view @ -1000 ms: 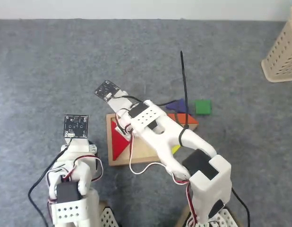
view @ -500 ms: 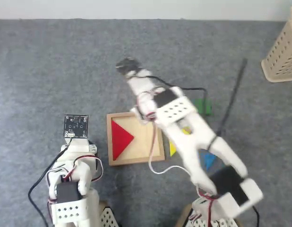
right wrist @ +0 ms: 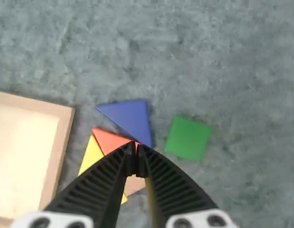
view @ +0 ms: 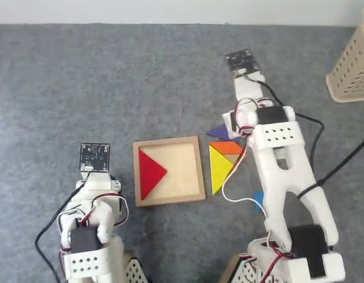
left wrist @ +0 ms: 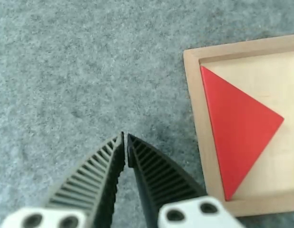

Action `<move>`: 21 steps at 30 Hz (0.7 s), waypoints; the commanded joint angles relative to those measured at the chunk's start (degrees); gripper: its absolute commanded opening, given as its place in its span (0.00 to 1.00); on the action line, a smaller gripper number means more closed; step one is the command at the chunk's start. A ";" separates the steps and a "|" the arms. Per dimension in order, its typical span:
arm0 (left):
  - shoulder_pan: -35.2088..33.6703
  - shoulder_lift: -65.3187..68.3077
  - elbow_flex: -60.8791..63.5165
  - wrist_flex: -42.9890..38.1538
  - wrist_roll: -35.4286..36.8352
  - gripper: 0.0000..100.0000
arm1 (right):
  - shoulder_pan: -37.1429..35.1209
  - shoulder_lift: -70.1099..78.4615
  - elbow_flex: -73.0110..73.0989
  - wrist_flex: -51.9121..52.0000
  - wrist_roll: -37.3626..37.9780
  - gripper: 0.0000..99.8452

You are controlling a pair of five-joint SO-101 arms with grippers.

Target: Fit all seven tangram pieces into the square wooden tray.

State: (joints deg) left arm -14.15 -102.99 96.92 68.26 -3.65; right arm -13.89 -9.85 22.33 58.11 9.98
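Note:
The square wooden tray [view: 197,168] lies mid-table with a red triangle [view: 149,172] in its left half. Right of it lie a yellow triangle [view: 218,168], an orange piece [view: 225,147] and a dark blue triangle [view: 219,132]. My right gripper [right wrist: 136,146] is shut and empty. Its tips hover over the spot where the blue triangle [right wrist: 130,119] meets the orange piece [right wrist: 111,140], with a green square [right wrist: 187,137] just beside them. My left gripper [left wrist: 125,137] is shut and empty over the carpet, a little off the tray's rim [left wrist: 192,95].
A light blue piece [view: 258,199] peeks out from under the right arm [view: 282,159]. A beige perforated basket [view: 353,65] stands at the far right edge. Grey carpet covers the rest of the table.
The right arm has swung from over the tray to the right and farther away, above the loose pieces. The red triangle now lies uncovered in the tray. The left arm has not moved.

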 commanded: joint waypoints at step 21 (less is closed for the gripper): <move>-0.18 -0.53 -0.31 0.09 -0.26 0.01 | -13.05 11.30 3.34 6.73 -13.10 0.18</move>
State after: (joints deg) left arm -14.15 -102.99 96.92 68.26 -3.65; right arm -26.55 1.85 25.93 64.35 -1.45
